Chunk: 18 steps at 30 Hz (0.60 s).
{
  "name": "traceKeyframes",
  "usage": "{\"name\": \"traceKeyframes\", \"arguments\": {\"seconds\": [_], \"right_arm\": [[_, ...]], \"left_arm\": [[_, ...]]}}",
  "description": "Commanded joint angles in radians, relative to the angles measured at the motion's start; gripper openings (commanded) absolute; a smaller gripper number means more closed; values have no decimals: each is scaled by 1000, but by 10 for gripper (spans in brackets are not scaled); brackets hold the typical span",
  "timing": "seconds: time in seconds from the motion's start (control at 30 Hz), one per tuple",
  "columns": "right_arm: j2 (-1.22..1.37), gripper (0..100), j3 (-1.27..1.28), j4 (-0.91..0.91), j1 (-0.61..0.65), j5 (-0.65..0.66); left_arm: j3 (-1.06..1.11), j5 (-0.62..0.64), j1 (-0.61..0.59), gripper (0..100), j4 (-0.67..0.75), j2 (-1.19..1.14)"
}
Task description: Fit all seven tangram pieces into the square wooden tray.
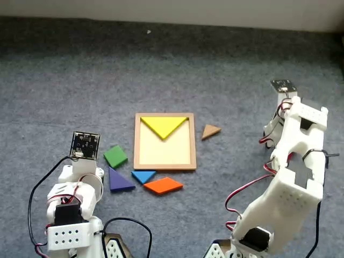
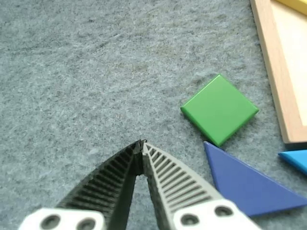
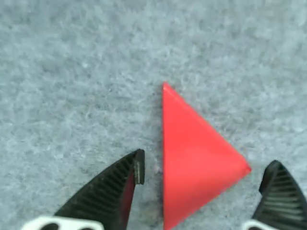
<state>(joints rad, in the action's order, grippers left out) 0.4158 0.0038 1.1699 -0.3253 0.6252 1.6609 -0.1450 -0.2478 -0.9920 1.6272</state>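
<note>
The square wooden tray [image 1: 137, 141] lies flat in the middle of the carpet. It holds one piece, a large yellow triangle [image 1: 163, 126] whose long side runs along the tray's far rim and whose point faces the near side. The rest of the tray floor is bare pale wood.

Just right of the tray, by its far corner, lies a small brown triangle [image 1: 209, 131]. Near its left rim sits a green square [image 1: 115, 156], turned at an angle. Off the near left corner a dark blue triangle [image 1: 119, 180] lies close to the square. A small light blue triangle [image 1: 143, 176] lies just below the near rim, and an orange parallelogram [image 1: 163, 185] lies just nearer than that.

A red triangle [image 3: 192, 158] lies flat on the carpet under the right gripper [image 3: 206, 166]. That gripper's jaws stand wide apart on either side of the triangle, one tip just beside its straight edge and the other just off a corner. The right arm [image 1: 293, 177] stands well to the right of the tray.

The left gripper [image 2: 142, 146] has its jaws closed with the tips meeting, holding nothing. It hangs over bare carpet left of the green square, and the left arm [image 1: 72, 207] stands at the near left.

The surface is a grey-blue felt-like carpet [image 1: 80, 70]. A pale strip [image 1: 215, 13] runs along its far edge.
</note>
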Motion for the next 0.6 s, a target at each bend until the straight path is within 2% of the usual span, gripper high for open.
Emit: {"name": "traceKeyframes", "arguments": {"seconds": [0.0,0.57], "right_arm": [[1,364,-50,-12,-16,15],[113,364,-53,-12,-33,15]], "left_arm": [[-7,8,-15,35,9,8],[-7,8,-15,35,9,8]]}}
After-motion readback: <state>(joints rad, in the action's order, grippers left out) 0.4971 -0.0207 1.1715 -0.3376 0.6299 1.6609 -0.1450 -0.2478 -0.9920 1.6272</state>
